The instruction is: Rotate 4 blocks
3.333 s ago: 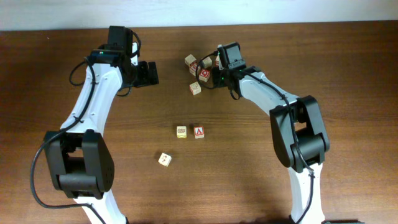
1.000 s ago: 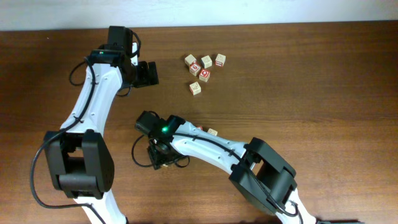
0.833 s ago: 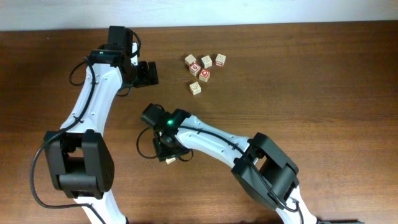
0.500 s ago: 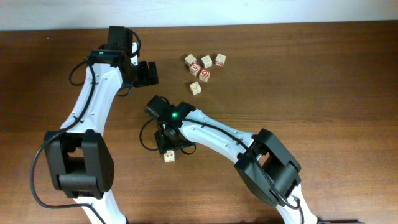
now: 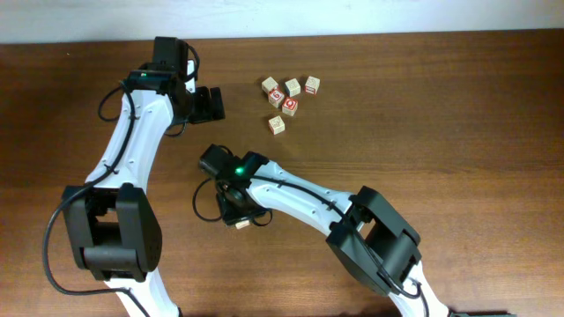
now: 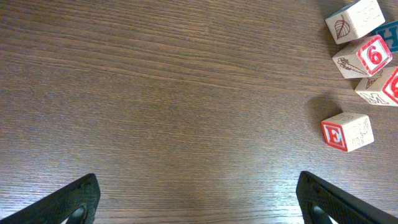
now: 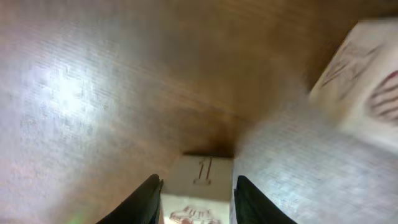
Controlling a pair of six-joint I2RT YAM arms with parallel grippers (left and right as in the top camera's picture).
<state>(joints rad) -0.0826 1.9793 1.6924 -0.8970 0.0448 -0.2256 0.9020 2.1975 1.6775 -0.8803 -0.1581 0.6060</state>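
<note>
Red "E" cube [image 6: 346,132]; block [image 7: 202,174] at right hand [image 7: 198,188]

The right wrist view is blurring: the bottom edge is cutting one block [image 7: 200,177] between the right fingers [image 7: 148,198], the right edge is cropping a second block [image 7: 364,74], and whether those fingers are touching wood is not showing. From overhead, the right arm [image 5: 291,195] is lying across the middle of the tabletop [image 5: 476,132] and hiding the right fingers, only a corner of the block is peeking out beside the wrist, and the prints on the six far cubes [image 5: 288,104] are showing too small to read. The left wrist view is cropping the left fingers [image 6: 73,200] at the bottom, and a red-printed cube [image 6: 373,94] and a blue-sided cube [image 6: 390,37] at the right.
</note>
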